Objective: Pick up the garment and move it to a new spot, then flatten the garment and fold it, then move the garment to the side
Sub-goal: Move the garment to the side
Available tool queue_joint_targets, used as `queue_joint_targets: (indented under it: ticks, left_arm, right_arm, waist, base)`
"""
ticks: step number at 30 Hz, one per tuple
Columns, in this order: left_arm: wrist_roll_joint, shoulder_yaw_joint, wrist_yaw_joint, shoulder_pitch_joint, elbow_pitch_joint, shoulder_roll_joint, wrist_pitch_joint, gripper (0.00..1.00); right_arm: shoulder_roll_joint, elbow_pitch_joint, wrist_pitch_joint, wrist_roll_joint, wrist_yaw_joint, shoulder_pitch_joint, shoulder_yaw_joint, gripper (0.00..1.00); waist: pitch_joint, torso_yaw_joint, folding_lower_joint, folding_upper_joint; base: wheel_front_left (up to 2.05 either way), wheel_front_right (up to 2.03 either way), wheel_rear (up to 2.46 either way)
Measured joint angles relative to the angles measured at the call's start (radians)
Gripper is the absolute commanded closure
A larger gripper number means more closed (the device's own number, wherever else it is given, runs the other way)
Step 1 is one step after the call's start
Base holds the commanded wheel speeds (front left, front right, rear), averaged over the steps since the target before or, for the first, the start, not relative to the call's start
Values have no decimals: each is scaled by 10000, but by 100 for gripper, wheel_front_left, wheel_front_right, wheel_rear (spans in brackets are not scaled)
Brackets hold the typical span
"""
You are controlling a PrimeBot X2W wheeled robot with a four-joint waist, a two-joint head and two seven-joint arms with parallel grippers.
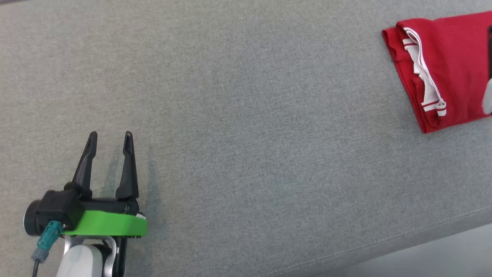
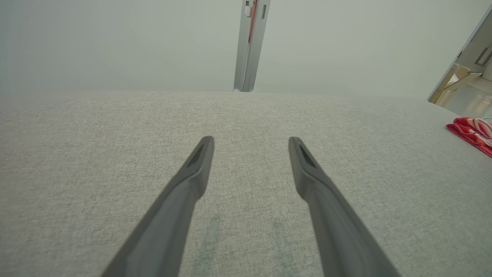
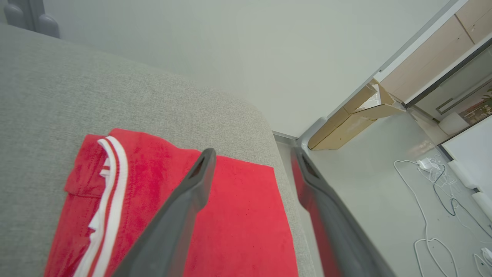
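The garment (image 1: 457, 65) is seen folded into a flat red rectangle at the far right of the grey padded surface (image 1: 246, 115), cut off by the right edge of the head view. A white band with thin red stripes is exposed along its left fold. In the right wrist view the garment (image 3: 238, 215) is shown lying close to the right edge of the padded surface (image 3: 115, 88), near a rounded corner.

The left gripper (image 1: 110, 134) is held at the near left, well apart from the garment. Its jaws are spread wide and nothing is held between them. In the left wrist view the left gripper (image 2: 250, 142) is seen above bare grey fabric, with the garment (image 2: 471, 132) small at the right edge.

The right gripper (image 3: 251, 154) is also spread wide, with nothing gripped. One finger is seen over the red cloth and the other past the surface's edge, over the floor (image 3: 365, 192). Whether the cloth is touched cannot be told.

A cardboard box (image 3: 346, 123) is seen against the wall, and cables (image 3: 434, 181) lie on the floor.
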Motion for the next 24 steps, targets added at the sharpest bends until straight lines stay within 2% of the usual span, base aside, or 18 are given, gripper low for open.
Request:
queue_joint_targets:
  ticks: [9, 16, 24]
  left_arm:
    - [-309, 454, 174, 1014, 328, -284, -134, 0]
    - [-474, 784, 215, 1558, 385, -487, -146, 0]
    - [-474, 859, 150, 2009, 514, -625, -148, 0]
  right_arm:
    - [1273, -2299, -203, 915, -2, 2876, -518, 0]
    - [2270, -4207, -211, 648, -2, 4943, -1538, 0]
    - [3461, -5854, -10, 29, -2, 6910, -1988, 0]
  waist:
    - [-1509, 413, -1, 0]
    - [-2656, 647, -1, 0]
    - [-3624, 876, -1, 0]
  base:
    - [0, 0, 0]
    - [0, 0, 0]
    - [0, 0, 0]
